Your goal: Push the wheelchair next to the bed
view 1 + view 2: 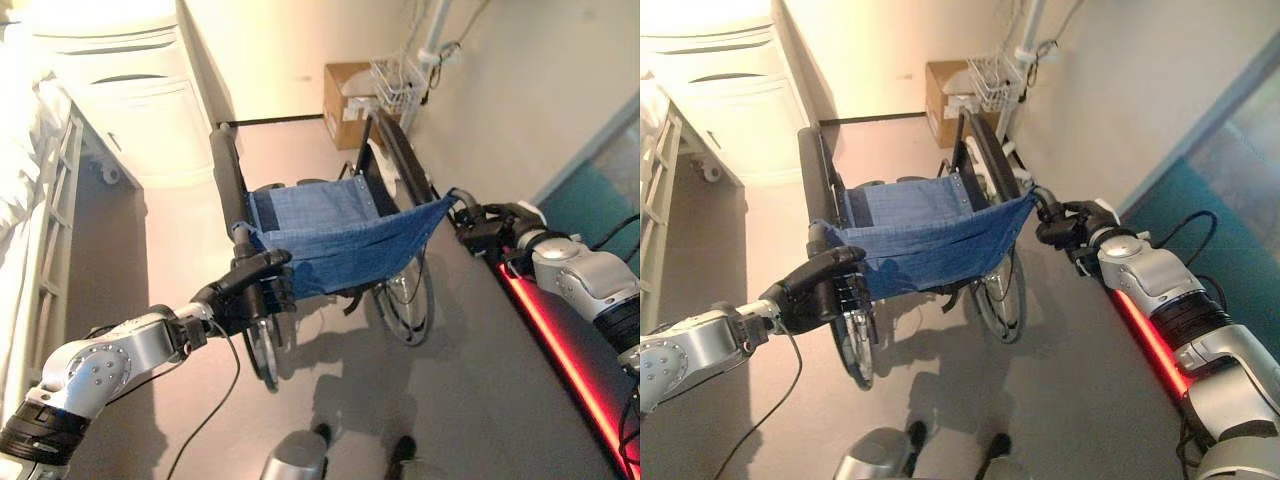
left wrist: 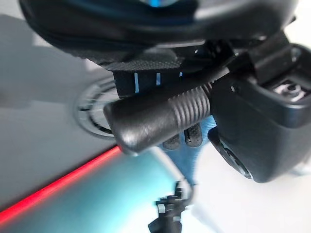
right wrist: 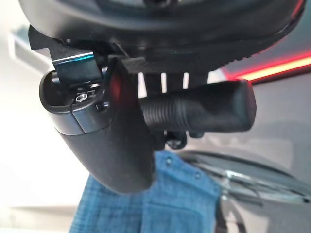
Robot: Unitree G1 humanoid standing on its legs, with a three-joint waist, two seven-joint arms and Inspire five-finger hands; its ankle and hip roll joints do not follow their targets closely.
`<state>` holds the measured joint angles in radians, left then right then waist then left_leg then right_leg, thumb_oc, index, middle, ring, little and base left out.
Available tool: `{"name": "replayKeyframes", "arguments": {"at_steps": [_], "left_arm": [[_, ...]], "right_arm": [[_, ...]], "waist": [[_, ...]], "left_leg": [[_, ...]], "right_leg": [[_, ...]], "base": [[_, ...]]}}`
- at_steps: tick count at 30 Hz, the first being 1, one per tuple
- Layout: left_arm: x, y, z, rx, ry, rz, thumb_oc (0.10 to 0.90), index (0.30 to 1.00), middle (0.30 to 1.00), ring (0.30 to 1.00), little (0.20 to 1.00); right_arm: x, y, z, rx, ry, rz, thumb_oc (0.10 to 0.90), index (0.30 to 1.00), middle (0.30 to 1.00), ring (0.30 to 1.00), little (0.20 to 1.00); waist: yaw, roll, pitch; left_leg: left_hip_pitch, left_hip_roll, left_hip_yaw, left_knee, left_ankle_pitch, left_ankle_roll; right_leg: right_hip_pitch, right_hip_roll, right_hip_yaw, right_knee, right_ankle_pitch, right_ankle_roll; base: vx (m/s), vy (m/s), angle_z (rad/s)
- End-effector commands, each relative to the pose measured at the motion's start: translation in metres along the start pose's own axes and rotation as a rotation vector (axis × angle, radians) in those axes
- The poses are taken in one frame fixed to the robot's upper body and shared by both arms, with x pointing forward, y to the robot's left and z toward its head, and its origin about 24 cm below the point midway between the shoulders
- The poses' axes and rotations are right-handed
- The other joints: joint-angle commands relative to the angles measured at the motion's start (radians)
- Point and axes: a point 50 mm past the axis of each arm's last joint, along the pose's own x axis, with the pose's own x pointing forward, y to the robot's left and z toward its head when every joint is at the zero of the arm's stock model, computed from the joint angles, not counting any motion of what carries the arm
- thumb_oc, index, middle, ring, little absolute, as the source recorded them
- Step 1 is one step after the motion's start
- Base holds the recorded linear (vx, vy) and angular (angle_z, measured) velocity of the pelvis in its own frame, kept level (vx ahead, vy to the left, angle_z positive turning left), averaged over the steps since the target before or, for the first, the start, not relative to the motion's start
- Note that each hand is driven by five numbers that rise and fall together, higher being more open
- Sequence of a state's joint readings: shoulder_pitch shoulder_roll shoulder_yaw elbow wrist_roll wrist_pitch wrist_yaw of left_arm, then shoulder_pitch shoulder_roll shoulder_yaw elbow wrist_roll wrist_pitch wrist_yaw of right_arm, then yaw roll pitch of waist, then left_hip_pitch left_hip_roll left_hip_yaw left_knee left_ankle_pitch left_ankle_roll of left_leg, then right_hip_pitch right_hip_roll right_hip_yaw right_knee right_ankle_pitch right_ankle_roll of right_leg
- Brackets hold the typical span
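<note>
wheelchair sits mid-aisle on open grey floor, both push handles taken by left hand and right hand, fingers curled round the grips. bed with side rail runs along the robot's left, a bare strip of floor between it and the chair. white cabinet stands ahead left. cardboard box and wire basket block the far end by the wall. glowing red strip edges the floor on the right.
</note>
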<state>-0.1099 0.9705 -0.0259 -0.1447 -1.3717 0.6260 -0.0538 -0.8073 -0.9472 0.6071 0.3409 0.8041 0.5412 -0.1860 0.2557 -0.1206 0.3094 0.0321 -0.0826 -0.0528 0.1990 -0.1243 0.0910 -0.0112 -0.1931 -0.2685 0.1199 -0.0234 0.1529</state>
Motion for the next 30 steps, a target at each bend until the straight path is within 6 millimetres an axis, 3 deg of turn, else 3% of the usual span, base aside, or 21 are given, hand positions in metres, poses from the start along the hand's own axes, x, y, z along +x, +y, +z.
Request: {"name": "replayKeyframes", "arguments": {"at_steps": [1,2,4,6,8,14,15,18,20,21,25,28,30], "left_arm": [[0.013,-0.055,-0.022,-0.033,-0.001,-0.283,0.400,0.300,0.300,0.300,0.300],[0.014,-0.056,-0.023,-0.031,0.001,-0.289,0.400,0.300,0.300,0.300,0.300],[0.022,-0.062,-0.031,-0.038,0.018,-0.321,0.400,0.300,0.300,0.300,0.300],[0.029,-0.070,-0.036,-0.048,0.023,-0.351,0.400,0.300,0.300,0.300,0.300],[0.031,-0.074,-0.039,-0.059,0.012,-0.356,0.400,0.300,0.300,0.300,0.300],[0.035,-0.079,-0.042,-0.126,-0.027,-0.327,0.400,0.300,0.300,0.300,0.300],[0.036,-0.078,-0.044,-0.132,-0.028,-0.317,0.400,0.300,0.300,0.300,0.300],[0.036,-0.078,-0.047,-0.139,-0.033,-0.308,0.400,0.300,0.300,0.300,0.300],[0.035,-0.076,-0.049,-0.144,-0.043,-0.301,0.400,0.300,0.300,0.300,0.300],[0.034,-0.074,-0.050,-0.143,-0.046,-0.296,0.400,0.300,0.300,0.300,0.300],[0.033,-0.071,-0.053,-0.109,-0.029,-0.306,0.400,0.300,0.300,0.300,0.300],[0.032,-0.069,-0.055,-0.063,-0.025,-0.303,0.400,0.300,0.300,0.300,0.300],[0.030,-0.065,-0.053,-0.033,-0.043,-0.276,0.400,0.300,0.300,0.300,0.300]], "right_arm": [[-0.043,0.054,0.133,-0.043,-0.531,0.325,0.400,0.300,0.300,0.300,0.300],[-0.043,0.053,0.132,-0.043,-0.528,0.319,0.400,0.300,0.300,0.300,0.300],[-0.041,0.052,0.124,-0.054,-0.507,0.296,0.400,0.300,0.300,0.300,0.300],[-0.040,0.052,0.118,-0.082,-0.493,0.287,0.400,0.300,0.300,0.300,0.300],[-0.040,0.054,0.118,-0.099,-0.492,0.290,0.400,0.300,0.300,0.300,0.300],[-0.037,0.079,0.122,-0.143,-0.517,0.363,0.400,0.300,0.300,0.300,0.300],[-0.037,0.088,0.123,-0.152,-0.524,0.386,0.400,0.300,0.300,0.300,0.300],[-0.037,0.103,0.124,-0.170,-0.530,0.403,0.400,0.300,0.300,0.300,0.300],[-0.036,0.119,0.125,-0.177,-0.536,0.418,0.400,0.300,0.300,0.300,0.300],[-0.036,0.126,0.126,-0.171,-0.542,0.426,0.400,0.300,0.300,0.300,0.300],[-0.035,0.131,0.131,-0.129,-0.532,0.407,0.400,0.300,0.300,0.300,0.300],[-0.032,0.127,0.132,-0.103,-0.521,0.370,0.400,0.300,0.300,0.300,0.300],[-0.031,0.126,0.133,-0.084,-0.514,0.357,0.400,0.300,0.300,0.300,0.300]], "waist": [[0.069,-0.008,-0.084],[0.065,-0.008,-0.084],[0.036,0.007,-0.083],[0.021,0.026,-0.083],[0.017,0.034,-0.082],[0.034,0.032,-0.080],[0.047,0.031,-0.080],[0.064,0.032,-0.082],[0.105,0.036,-0.082],[0.133,0.036,-0.084],[0.174,0.029,-0.090],[0.183,0.024,-0.099],[0.183,0.018,-0.108]], "left_leg": [[-0.161,0.255,-0.035,0.088,0.179,-0.178],[-0.176,0.264,-0.013,0.095,0.192,-0.181],[-0.219,0.331,0.159,0.102,0.209,-0.204],[-0.242,0.358,0.216,0.093,0.262,-0.234],[-0.254,0.363,0.217,0.104,0.286,-0.245],[-0.257,0.273,0.176,0.239,0.236,-0.219],[-0.254,0.231,0.170,0.255,0.214,-0.205],[-0.257,0.192,0.180,0.252,0.206,-0.195],[-0.258,0.119,0.173,0.200,0.191,-0.170],[-0.261,0.082,0.187,0.147,0.187,-0.153],[-0.275,0.030,0.291,0.043,0.178,-0.110],[-0.272,0.014,0.378,0.013,0.129,-0.061],[-0.258,0.005,0.388,0.007,0.087,-0.032]], "right_leg": [[0.078,0.044,-0.057,-0.006,-0.001,-0.013],[0.084,0.049,-0.070,-0.012,-0.003,-0.020],[0.130,0.074,-0.176,-0.019,-0.041,-0.058],[0.151,0.094,-0.227,-0.022,-0.066,-0.081],[0.156,0.106,-0.236,-0.024,-0.076,-0.095],[0.160,0.133,-0.229,-0.035,-0.081,-0.124],[0.165,0.139,-0.229,-0.046,-0.073,-0.122],[0.181,0.152,-0.235,-0.060,-0.069,-0.122],[0.202,0.169,-0.235,-0.060,-0.075,-0.120],[0.219,0.184,-0.247,-0.052,-0.087,-0.121],[0.249,0.230,-0.287,-0.011,-0.131,-0.133],[0.253,0.259,-0.325,0.065,-0.180,-0.151],[0.244,0.260,-0.337,0.131,-0.218,-0.156]], "base": [[-0.02,-0.308,0.14],[-0.03,-0.425,0.27],[0.00,-0.341,0.97],[-0.03,-0.200,1.37],[-0.05,-0.145,0.95],[0.01,-0.163,0.00],[0.06,-0.109,-0.10],[0.08,-0.095,-0.08],[0.21,-0.112,-0.07],[0.27,-0.138,-0.35],[0.26,-0.158,-0.20],[0.33,-0.140,0.46],[0.36,-0.089,0.72]]}}
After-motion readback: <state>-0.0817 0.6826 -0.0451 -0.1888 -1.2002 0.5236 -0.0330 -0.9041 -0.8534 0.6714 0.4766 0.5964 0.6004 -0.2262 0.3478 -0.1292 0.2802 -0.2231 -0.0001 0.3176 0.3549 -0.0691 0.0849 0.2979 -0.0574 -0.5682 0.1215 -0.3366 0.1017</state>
